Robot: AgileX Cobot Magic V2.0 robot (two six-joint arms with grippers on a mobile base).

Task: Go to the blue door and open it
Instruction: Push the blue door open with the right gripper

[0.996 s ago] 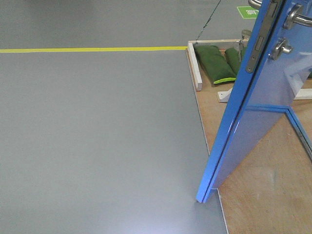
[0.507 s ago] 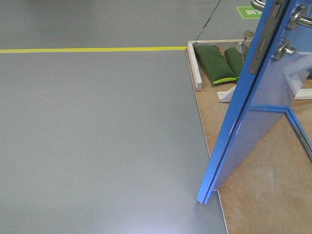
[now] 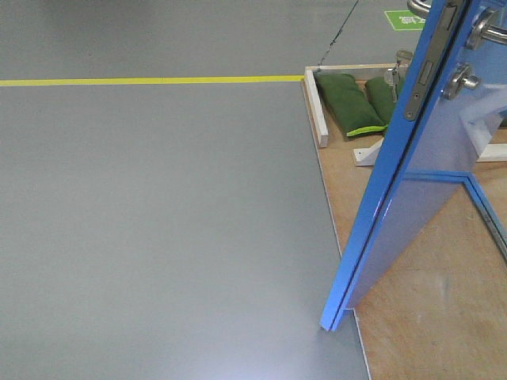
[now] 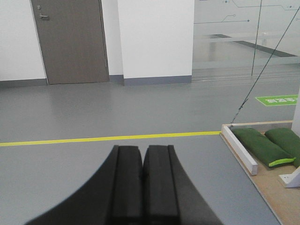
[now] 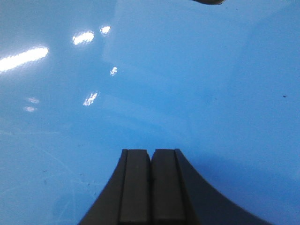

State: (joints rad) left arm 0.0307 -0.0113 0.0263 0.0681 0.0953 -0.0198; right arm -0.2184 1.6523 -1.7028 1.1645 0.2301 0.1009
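Tools both closed. Left tool [image 4: 142, 157]: pads pressed together, nothing held, pointed over grey floor [image 4: 70, 154] toward yellow tape line [image 4: 108, 138]. Right tool [image 5: 151, 159]: pads likewise pinched together w/ nothing between, aimed at blue door [image 5: 150, 70], whose face fills the wrist view; contact can't be told. In front view the door is seen at right, swung ajar, bottom corner at edge of plywood base [image 3: 428, 317]. Lever handle [image 3: 483, 28], thumb-turn [image 3: 459, 79] below it and latch plate [image 3: 424, 71] are seen top right. Green sandbags [image 3: 344, 103] are laid on base behind.
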